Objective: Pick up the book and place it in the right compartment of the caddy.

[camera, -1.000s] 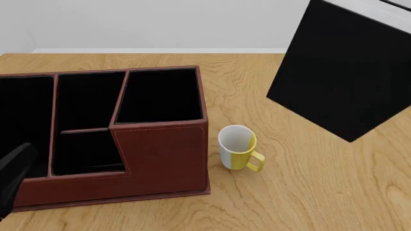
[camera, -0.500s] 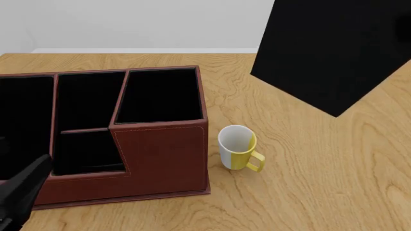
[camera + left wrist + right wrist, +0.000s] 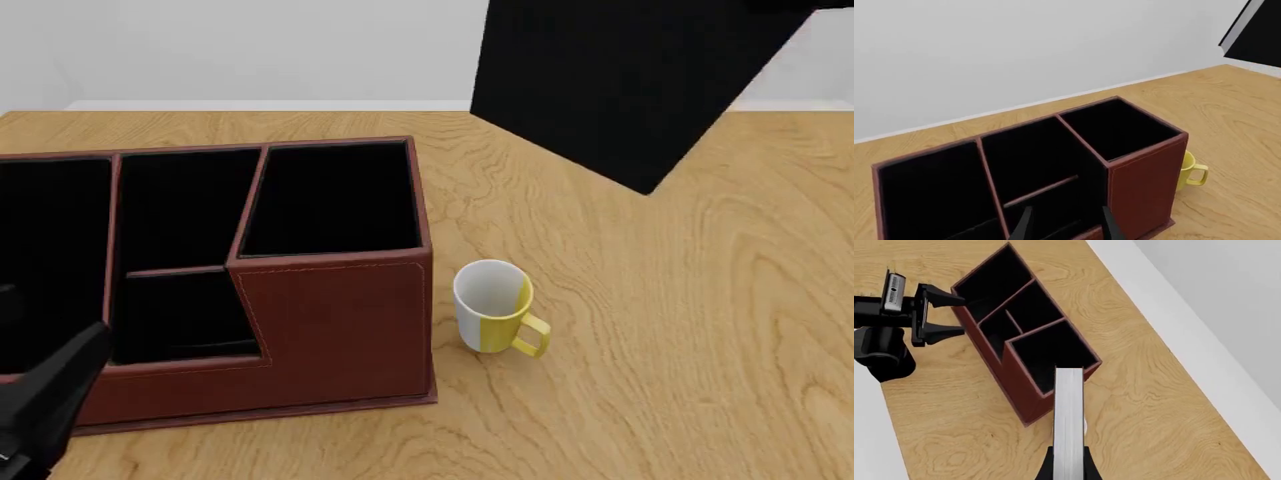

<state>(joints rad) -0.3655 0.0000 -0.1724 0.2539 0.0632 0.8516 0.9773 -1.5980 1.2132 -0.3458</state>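
Right end effector [image 3: 1067, 460] pinches the book [image 3: 621, 80] edge-up, high over the surface, to drop into the caddy [image 3: 334, 330]; left end effector [image 3: 1064, 225] sits released.

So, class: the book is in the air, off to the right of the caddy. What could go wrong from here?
1. The book hangs tilted; lowered that way, a corner might catch the right compartment's rim.
2. The mug stands close beside the caddy and could get knocked.
3. The right gripper pinches only one end, so the book may swing.
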